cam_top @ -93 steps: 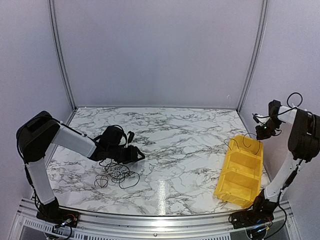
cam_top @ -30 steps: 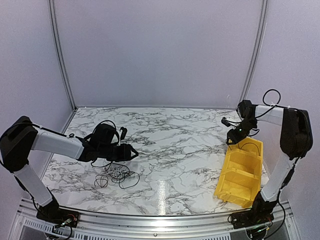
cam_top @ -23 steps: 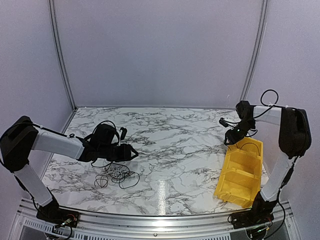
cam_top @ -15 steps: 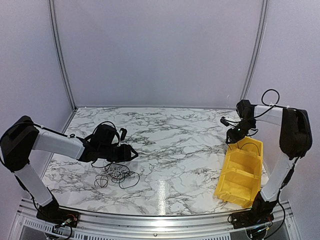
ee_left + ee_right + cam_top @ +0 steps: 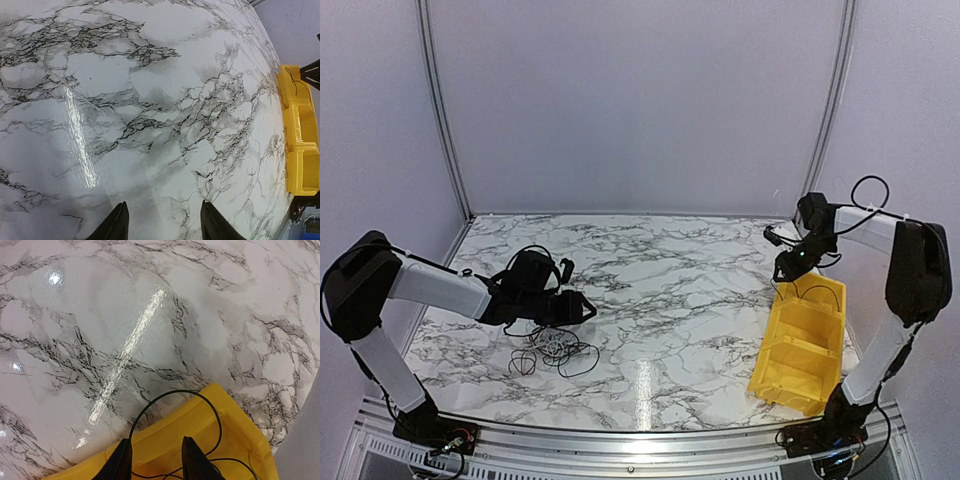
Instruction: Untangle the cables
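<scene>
A tangle of thin cables (image 5: 555, 347), mostly black with a whitish part, lies on the marble table at the near left. My left gripper (image 5: 582, 308) hovers just behind and right of it, open and empty; in the left wrist view (image 5: 162, 222) only bare marble lies between its fingers. My right gripper (image 5: 785, 268) is open above the far end of the yellow bin (image 5: 767, 352). One thin black cable (image 5: 175, 392) loops over the bin's rim (image 5: 165, 435) and runs into it, passing close by the left finger of my right gripper (image 5: 155, 460).
The yellow bin has several compartments and stands at the right side of the table; it also shows in the left wrist view (image 5: 300, 150). Grey walls with metal posts enclose the table. An aluminium rail runs along the near edge.
Over three seconds my right gripper came from the far right to the bin's far end, then edged slightly right. My left gripper shifted a little left. The tangle has not moved.
</scene>
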You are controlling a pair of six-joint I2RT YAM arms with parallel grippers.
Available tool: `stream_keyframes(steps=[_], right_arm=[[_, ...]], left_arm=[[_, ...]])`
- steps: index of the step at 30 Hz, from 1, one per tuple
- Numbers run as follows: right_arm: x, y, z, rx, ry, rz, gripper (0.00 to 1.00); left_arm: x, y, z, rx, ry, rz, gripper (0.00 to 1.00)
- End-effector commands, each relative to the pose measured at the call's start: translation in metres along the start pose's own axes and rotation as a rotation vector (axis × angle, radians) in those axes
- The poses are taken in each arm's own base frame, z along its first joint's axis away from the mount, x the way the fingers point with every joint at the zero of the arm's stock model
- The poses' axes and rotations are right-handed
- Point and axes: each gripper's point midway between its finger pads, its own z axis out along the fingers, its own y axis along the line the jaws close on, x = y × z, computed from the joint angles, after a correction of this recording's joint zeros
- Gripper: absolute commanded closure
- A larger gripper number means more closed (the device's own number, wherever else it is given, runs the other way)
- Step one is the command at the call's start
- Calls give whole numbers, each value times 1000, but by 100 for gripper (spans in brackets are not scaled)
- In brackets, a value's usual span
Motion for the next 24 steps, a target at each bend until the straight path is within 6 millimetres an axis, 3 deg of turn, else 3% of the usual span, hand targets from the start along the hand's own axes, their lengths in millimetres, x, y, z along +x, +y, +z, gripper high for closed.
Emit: stream_keyframes(steps=[1, 8, 24], right_arm=[[6, -1, 17, 4, 55, 9, 64], [4, 1, 22, -17, 46, 9, 74], [-5, 7, 1, -25, -4, 11, 70]], left_arm=[[6, 3, -2, -20, 13, -3, 48], [10, 8, -1, -31, 20, -13, 48], [13, 11, 6, -39, 38, -16, 48]])
